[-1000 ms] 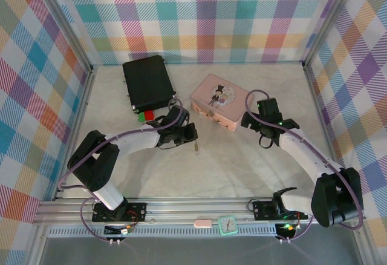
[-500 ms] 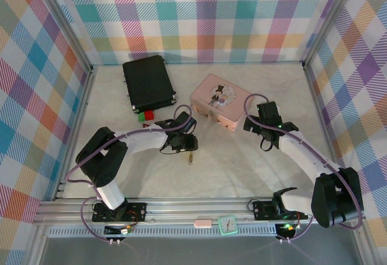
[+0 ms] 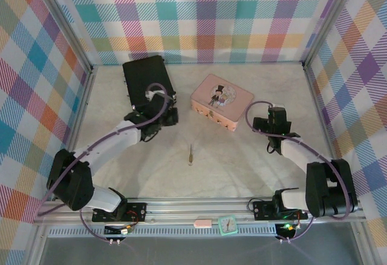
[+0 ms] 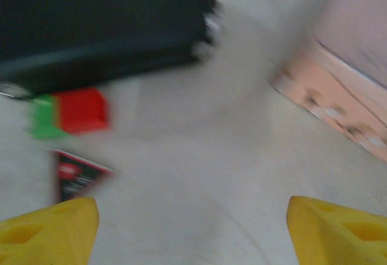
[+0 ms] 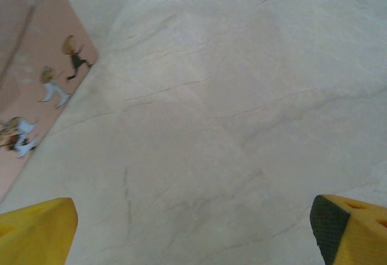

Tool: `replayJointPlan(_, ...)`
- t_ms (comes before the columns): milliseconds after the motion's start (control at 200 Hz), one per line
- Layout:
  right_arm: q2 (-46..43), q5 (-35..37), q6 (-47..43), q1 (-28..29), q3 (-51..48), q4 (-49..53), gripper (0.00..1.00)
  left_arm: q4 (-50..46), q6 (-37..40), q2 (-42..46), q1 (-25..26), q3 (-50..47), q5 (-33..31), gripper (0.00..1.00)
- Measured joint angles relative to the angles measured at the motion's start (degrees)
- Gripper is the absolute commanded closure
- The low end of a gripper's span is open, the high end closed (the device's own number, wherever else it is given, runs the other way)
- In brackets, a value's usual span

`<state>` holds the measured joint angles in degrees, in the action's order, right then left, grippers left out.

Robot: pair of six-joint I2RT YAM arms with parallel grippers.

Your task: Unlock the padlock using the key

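Two robot arms stand over a pale marbled table (image 3: 242,168) walled in pastel plaid. Farthest left of the pink picture tin (image 3: 221,100) lies one black case (image 3: 148,82), flat and shut. In the left wrist view one block (image 4: 69,111), half green and half red, sits just off the case's near edge. One dark triangular chip (image 4: 77,177) lies nearer the camera, and its red-and-white label is too blurred to read.

The left gripper (image 4: 190,210) hangs over bare table left of the tin, its two yellow fingertips spread wide with nothing between them. On the near side of the tin, well apart from it and from both grippers, lies the padlock (image 3: 190,160), a tiny brass speck. A thin grey sliver, the key (image 3: 191,150), runs from it toward the tin. Whether the two are joined is too small to tell.

Much nearer than the tin, on the front rail, one small pink object (image 3: 202,222) sits just beside one mint-green clock (image 3: 228,224).

The single tin rests at an angle, its lid showing a figure in a top hat inside a pale oval, and any lettering there is too small to read. Its side wall, in the right wrist view, carries three small cartoon figures. Just right of the tin the right gripper (image 5: 193,213) hovers over bare table, its two yellow fingertips wide apart and holding nothing.
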<state>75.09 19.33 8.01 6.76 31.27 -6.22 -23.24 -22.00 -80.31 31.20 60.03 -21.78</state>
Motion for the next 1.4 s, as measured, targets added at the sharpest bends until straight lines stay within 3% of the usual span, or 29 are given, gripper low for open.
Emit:
replayJointPlan(185,4.6,-1.6,-1.6,-3.2,-4.8,-16.0,0.01,3.8,4.3,4.1,-10.9,-5.5,-9.6,0.18)
replayJointPlan(360,10.0,-5.6,-2.8,-4.9,-5.0,-26.4,0.01,9.3,7.1,4.7,-15.2,-12.7,-16.8,0.18)
replayJointPlan(540,11.0,-10.9,-3.8,-5.6,-5.8,-32.7,0.01,19.3,9.4,4.5,-18.4,-19.8,-19.0,0.17)
replayJointPlan(715,12.4,-12.8,-4.5,-5.9,-8.3,-37.8,0.01,36.8,12.8,2.6,-22.2,-30.5,-13.1,0.17)
replayJointPlan(940,12.4,-14.8,-5.2,-5.9,-8.4,-39.2,0.01,58.3,14.4,-1.0,-30.3,-39.2,1.5,0.18)
replayJointPlan(1135,12.4,-16.8,-5.9,-5.9,-8.4,-39.2,0.01,65.9,15.3,-2.7,-31.4,-39.4,8.8,0.16)
replayJointPlan(1400,12.4,-17.1,-6.0,-5.9,-8.4,-39.2,0.01,68.4,15.9,-2.9,-31.4,-39.4,11.8,0.15)
